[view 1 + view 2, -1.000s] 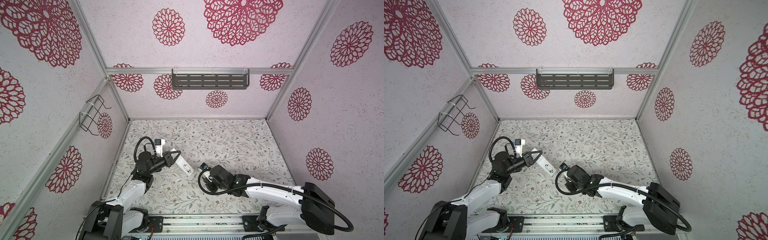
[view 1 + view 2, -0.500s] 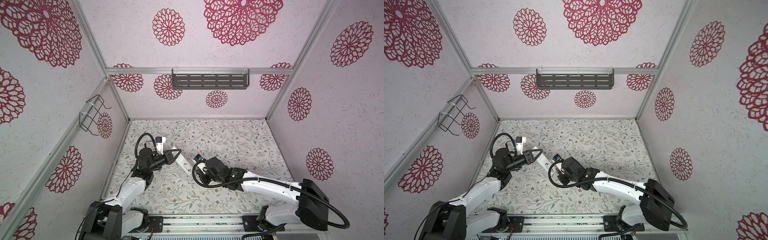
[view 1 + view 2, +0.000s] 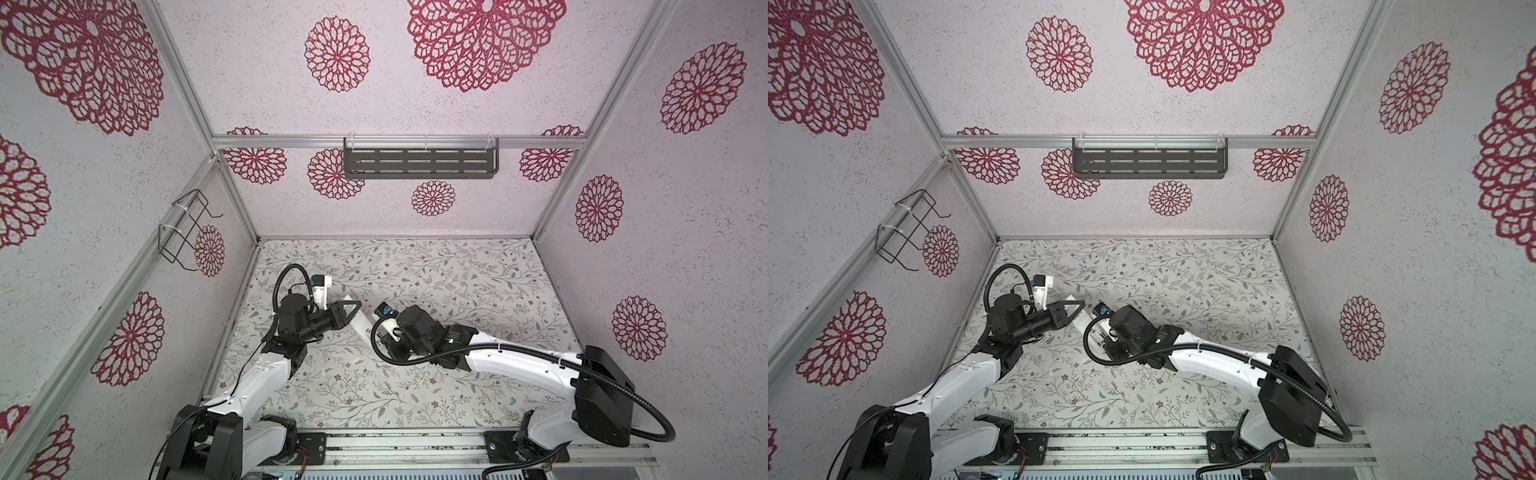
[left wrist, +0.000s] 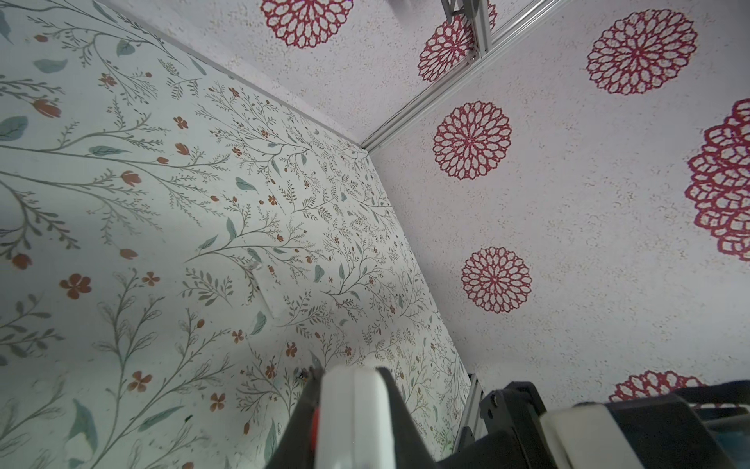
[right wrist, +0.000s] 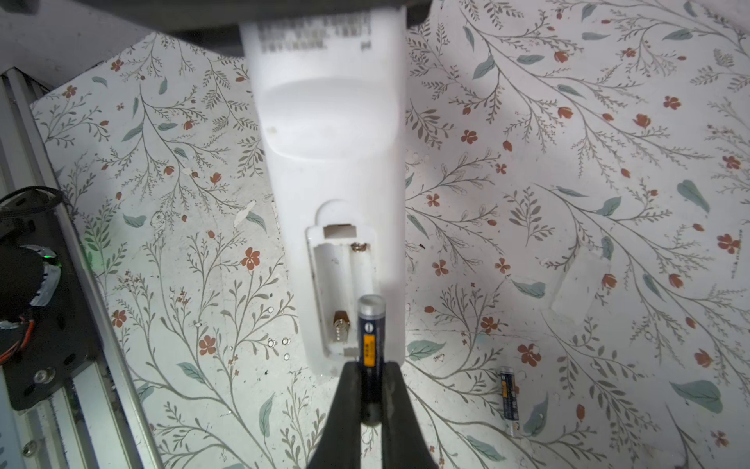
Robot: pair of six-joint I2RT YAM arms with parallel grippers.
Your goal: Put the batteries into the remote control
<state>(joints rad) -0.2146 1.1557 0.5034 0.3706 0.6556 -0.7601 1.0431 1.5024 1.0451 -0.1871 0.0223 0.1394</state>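
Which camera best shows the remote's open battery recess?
The right wrist view: the battery recess faces it, springs visible, the battery in the right gripper poised at its edge. In both top views the remote control is a white sliver, recess unseen. The left wrist view shows only the remote's end.

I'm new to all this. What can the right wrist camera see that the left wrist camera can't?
Only the right wrist view: the remote control's back with its open, empty battery recess, a battery pinched in the right gripper close to the recess, and a second battery lying on the table.
Only the left wrist view: the enclosure walls with red flower prints.
Both: the white remote, the left gripper clamped on its end, and the floral table.
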